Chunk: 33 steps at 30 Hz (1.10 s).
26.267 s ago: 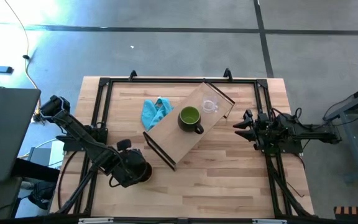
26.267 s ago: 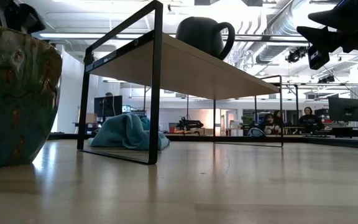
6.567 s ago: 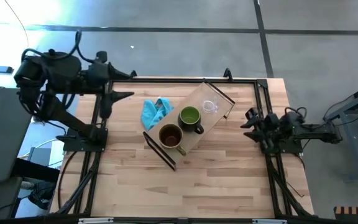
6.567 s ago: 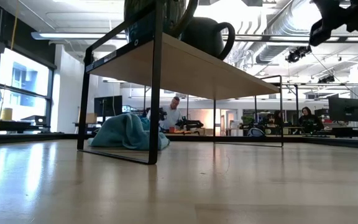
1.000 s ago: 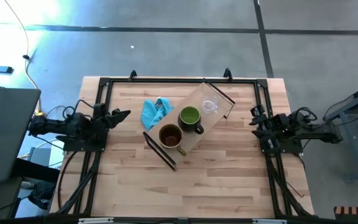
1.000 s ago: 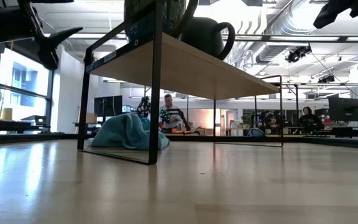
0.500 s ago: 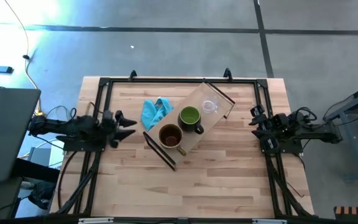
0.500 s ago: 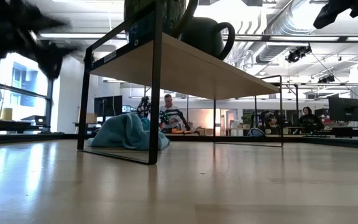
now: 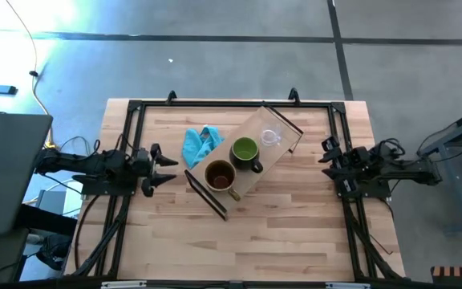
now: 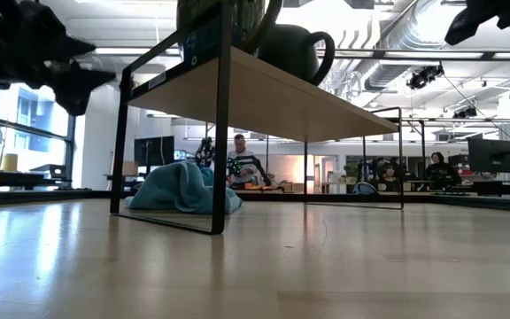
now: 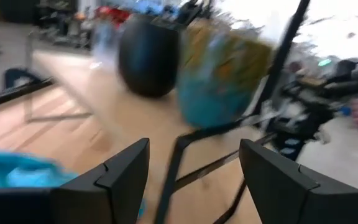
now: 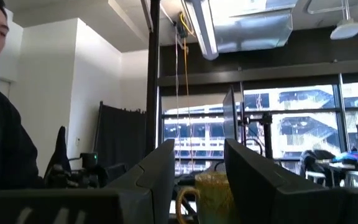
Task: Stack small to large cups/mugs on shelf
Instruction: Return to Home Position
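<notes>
The shelf (image 9: 283,148), a pale board on black end frames, lies slantwise mid-table. On it stand, in a row, the clear glass cup (image 9: 271,137) at the far-right end, the green mug (image 9: 245,150) in the middle and the brown mug (image 9: 220,175) at the near-left end, each on its base. My left gripper (image 9: 167,168) hovers open just left of the shelf's near-left end, facing the brown mug (image 11: 222,74) and green mug (image 11: 149,56). My right gripper (image 9: 326,152) waits open by the table's right rail. Neither touches anything.
A crumpled blue cloth (image 9: 200,143) lies on the table against the shelf's far-left side, close to my left gripper. Black rails (image 9: 215,104) frame the tabletop. Bare wood (image 9: 279,225) spreads along the near side. People show in the room beyond the table.
My left gripper has moved up and toward the far edge, and opened wider. The brown mug has moved from the table's near-left part onto the shelf's near-left end. The green mug, the cup and the shelf have not moved.
</notes>
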Tool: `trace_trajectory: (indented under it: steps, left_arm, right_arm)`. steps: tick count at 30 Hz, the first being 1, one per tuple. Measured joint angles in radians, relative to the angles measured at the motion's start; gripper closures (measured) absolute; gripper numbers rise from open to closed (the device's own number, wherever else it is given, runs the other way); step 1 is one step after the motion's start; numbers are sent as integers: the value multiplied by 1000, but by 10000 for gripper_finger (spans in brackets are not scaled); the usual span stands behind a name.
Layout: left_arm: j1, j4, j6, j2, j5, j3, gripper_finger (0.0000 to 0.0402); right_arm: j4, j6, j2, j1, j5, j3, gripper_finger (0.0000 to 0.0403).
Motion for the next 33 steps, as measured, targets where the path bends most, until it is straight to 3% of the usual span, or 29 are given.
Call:
trace_trajectory:
  steps: [6,12,19,33]
  left_arm:
    - [1,-21,19,32,-35,-2,165]
    - [1,-27,25,36,45,-2,165]
    - [0,99,143,-9,120,-1,165]
    - [3,213,264,-49,238,-1,165]
  right_arm:
    - [-40,-3,0,0,0,0,272]
    - [-40,-25,0,0,-3,0,272]
    - [-38,-146,0,0,-164,0,272]
    - [-8,-151,0,0,-167,0,272]
